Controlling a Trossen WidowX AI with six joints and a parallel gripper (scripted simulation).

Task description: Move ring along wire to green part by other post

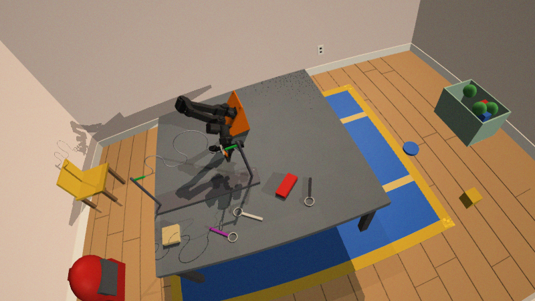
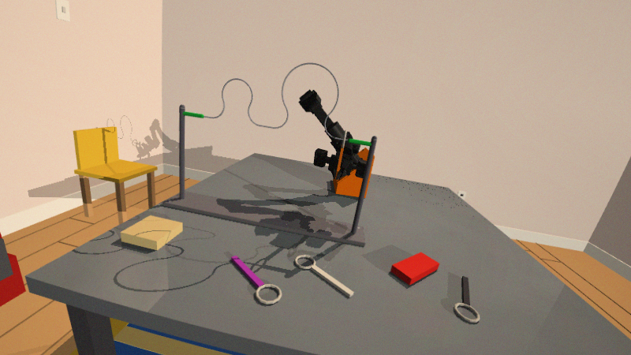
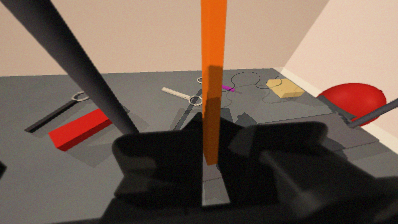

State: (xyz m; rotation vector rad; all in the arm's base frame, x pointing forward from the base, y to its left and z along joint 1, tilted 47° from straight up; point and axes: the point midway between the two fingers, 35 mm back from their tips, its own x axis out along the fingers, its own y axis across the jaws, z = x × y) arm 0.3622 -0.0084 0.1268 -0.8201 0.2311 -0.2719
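the gripper (image 3: 210, 172) is clamping its nearly closed fingers on the orange handle (image 3: 213, 75), keeping the ring (image 2: 343, 138) hanging on the green part (image 2: 359, 142) just beside the post (image 2: 364, 185), off the grey wire (image 2: 264, 110).

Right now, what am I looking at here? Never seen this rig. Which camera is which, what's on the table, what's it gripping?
It is one black robot arm on an orange base, bolted to a grey table. The three pictures are a high overhead view, a side view from the table's front, and a camera on the wrist looking past the fingers.

On the table stands a bent-wire game: two posts joined by a curly grey wire with green ends. The gripper is shut on the orange handle of a ring, beside the green section at the right post.

Lying loose are a red block, a tan block, and three spare rings with purple, cream and dark handles.
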